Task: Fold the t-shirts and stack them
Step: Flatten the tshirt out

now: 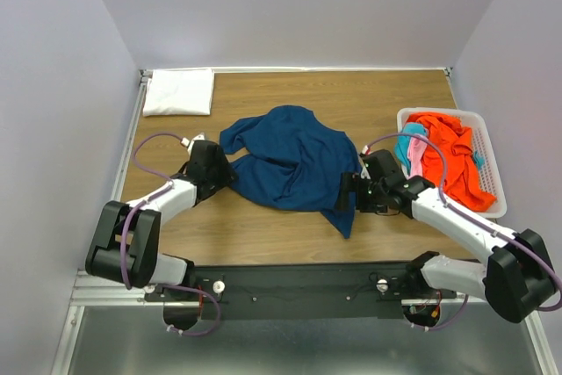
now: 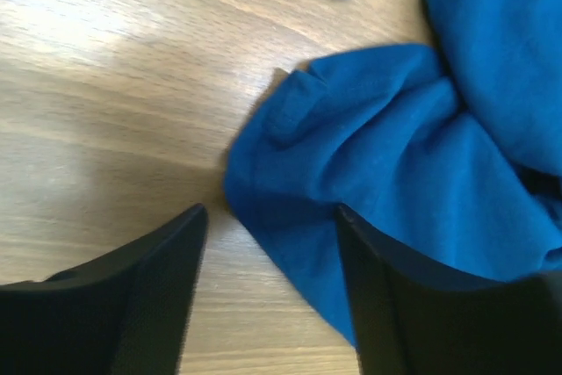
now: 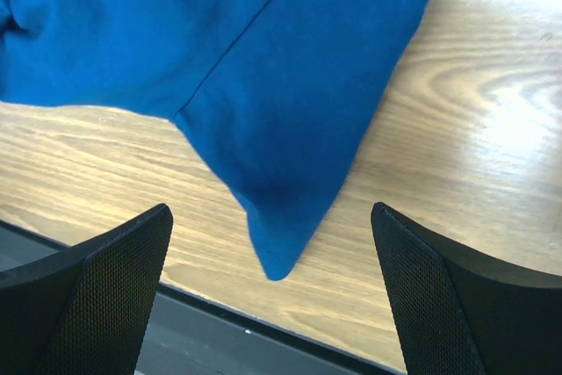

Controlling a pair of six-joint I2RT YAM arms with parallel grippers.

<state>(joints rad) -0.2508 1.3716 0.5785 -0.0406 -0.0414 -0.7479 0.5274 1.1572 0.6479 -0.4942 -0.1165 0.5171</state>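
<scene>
A navy blue t-shirt lies crumpled in the middle of the wooden table. My left gripper is open at its left edge; in the left wrist view a folded edge of the blue t-shirt reaches between my fingers. My right gripper is open beside the shirt's lower right corner; that pointed corner lies between my open fingers. A folded white t-shirt lies at the far left corner. Orange, pink and teal shirts fill the basket.
A white slatted plastic basket stands at the right side of the table. The table's near edge and a dark metal rail lie just below the shirt corner in the right wrist view. Grey walls enclose the table.
</scene>
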